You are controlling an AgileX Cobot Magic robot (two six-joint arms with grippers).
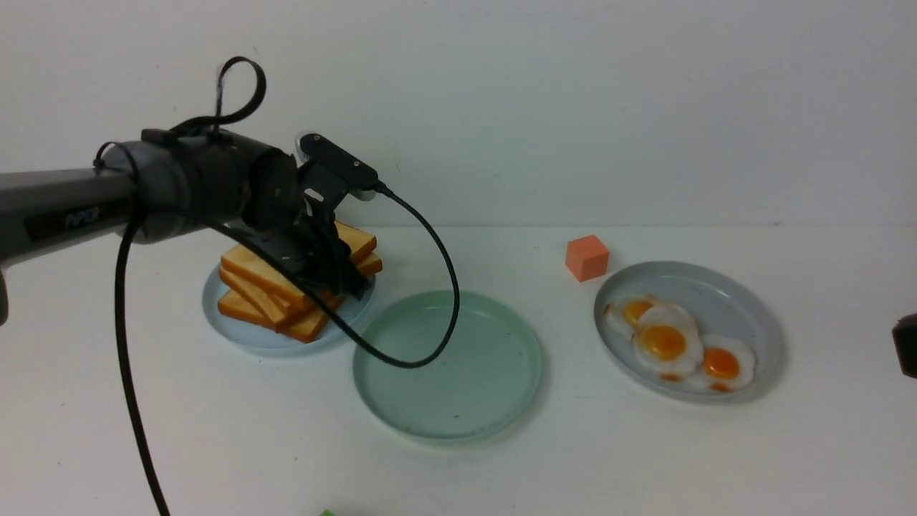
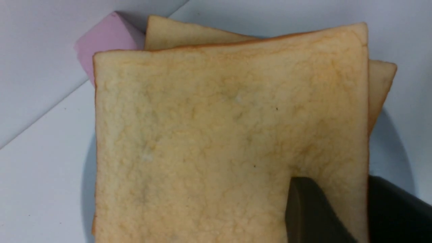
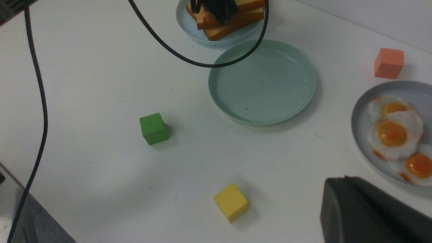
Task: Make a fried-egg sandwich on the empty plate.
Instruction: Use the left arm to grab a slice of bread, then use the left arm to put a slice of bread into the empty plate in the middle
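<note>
The empty plate point(image 1: 458, 401), mint green, lies mid-table with nothing on it; it also shows in the right wrist view point(image 3: 263, 101). No fried-egg sandwich is in view. A stack of toast slices point(image 1: 247, 283) sits on a pale blue plate point(image 1: 240, 333) to its left. My left gripper point(image 1: 337, 276) is down on the stack. In the left wrist view one finger point(image 2: 307, 209) presses the top slice point(image 2: 219, 135) and the other sits just past its edge, so the left gripper point(image 2: 337, 184) is closing on that slice. My right gripper point(image 3: 341, 189) is shut and holds nothing.
A grey plate point(image 1: 716, 287) at the right holds three fried eggs point(image 1: 663, 342). An orange cube point(image 1: 586, 257) stands behind it. A green cube point(image 3: 153, 128) and a yellow cube point(image 3: 231, 201) lie near the front. A pink block point(image 2: 108, 40) sits behind the toast. The left arm's cable point(image 1: 430, 344) hangs over the mint plate.
</note>
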